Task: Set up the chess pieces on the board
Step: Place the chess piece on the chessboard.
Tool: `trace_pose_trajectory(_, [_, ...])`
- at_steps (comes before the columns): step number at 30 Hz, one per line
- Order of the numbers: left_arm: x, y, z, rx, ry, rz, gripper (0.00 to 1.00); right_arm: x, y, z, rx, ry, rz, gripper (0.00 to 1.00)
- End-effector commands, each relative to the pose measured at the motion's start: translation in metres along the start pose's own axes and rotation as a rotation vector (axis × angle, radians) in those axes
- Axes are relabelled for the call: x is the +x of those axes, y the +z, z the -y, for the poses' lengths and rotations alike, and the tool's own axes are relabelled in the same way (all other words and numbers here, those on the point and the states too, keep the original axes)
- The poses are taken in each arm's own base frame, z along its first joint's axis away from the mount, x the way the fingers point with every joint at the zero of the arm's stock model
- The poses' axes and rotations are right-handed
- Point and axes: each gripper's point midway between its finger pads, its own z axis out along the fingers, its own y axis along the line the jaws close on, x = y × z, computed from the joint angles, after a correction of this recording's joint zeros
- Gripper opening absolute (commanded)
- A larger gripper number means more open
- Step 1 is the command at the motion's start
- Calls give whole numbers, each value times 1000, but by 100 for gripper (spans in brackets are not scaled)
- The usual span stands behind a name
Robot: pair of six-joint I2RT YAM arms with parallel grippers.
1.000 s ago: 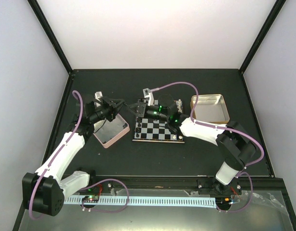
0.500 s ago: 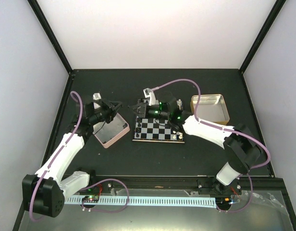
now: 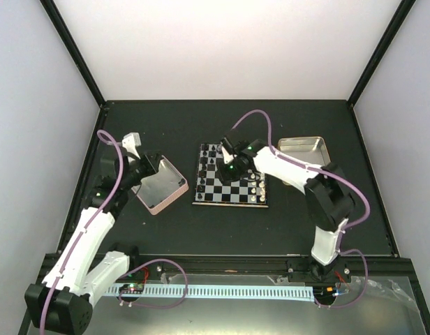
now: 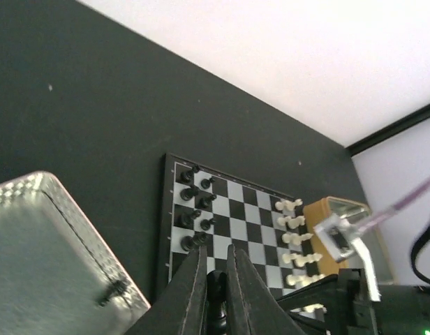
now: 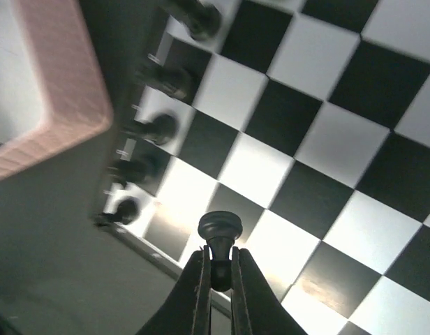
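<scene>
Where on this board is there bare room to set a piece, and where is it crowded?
Free: the board's middle files, between the black pieces and the white pieces. Crowded: both piece-lined edge files; the right gripper, gripping a black pawn, hangs over the black side.

The right claw (image 5: 217, 264) hangs over the small square black-and-silver chessboard (image 3: 232, 187), a tiny black pawn (image 5: 220, 225) between its fingers. The row of tiny black chess pieces (image 5: 156, 129) stands just to its left. Farther left, the pink-rimmed square metal tin (image 3: 169, 194) lies beneath the left claw (image 4: 216, 259), which has another black piece (image 4: 216, 293) between its fingers. The gold-rimmed square tin (image 3: 316, 150) lies to the right claw's right.
</scene>
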Motion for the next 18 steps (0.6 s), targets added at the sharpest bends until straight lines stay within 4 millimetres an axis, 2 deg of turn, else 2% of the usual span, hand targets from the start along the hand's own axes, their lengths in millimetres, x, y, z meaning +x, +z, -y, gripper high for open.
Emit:
trace_pose_trajectory(1, [-26, -18, 18, -7, 302, 65, 2, 36, 11, 38, 185, -85, -234, 2])
trace_pose_trajectory(6, [-32, -26, 19, -32, 373, 77, 2, 41, 16, 52, 261, -113, -314, 8])
trace_pose_trajectory(11, [-31, -27, 23, 1, 378, 101, 1, 43, 21, 56, 284, -113, -349, 16])
trace_pose_trajectory(14, [-32, -28, 23, -5, 386, 106, 2, 38, 25, 53, 270, -109, -341, 21])
trace_pose_trajectory(18, [-32, -28, 22, -9, 387, 105, 1, 31, 28, 46, 243, -99, -319, 21])
